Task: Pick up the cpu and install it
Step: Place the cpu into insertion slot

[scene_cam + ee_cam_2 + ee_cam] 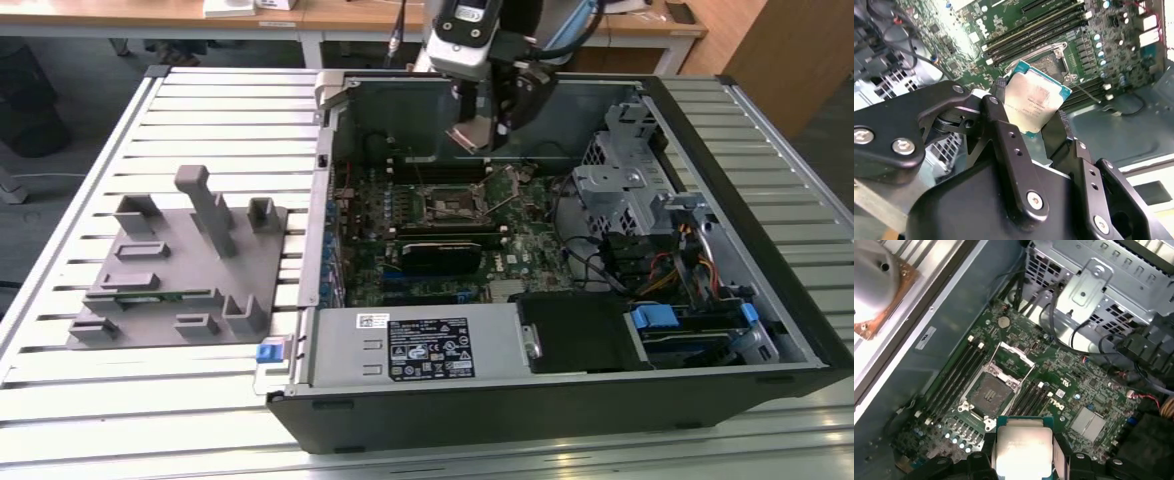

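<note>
We hold the cpu (1039,97) clamped by two opposite edges in the gripper (1030,100), suspended above the motherboard (527,220) inside the open case (534,425). In the exterior view, the empty socket (447,207) lies at about 6 o'clock from the cpu, well apart. We judge the cpu not yet seated.

Work is going on in a robotics lab: on a slotted aluminium bench (227,110), a robot arm's pincer (1030,102) is holding a cpu (1036,97) over an open computer case (534,420). A grey fixture plate (200,270) is lying alongside, and wooden desks (147,15) are lining the background.
</note>
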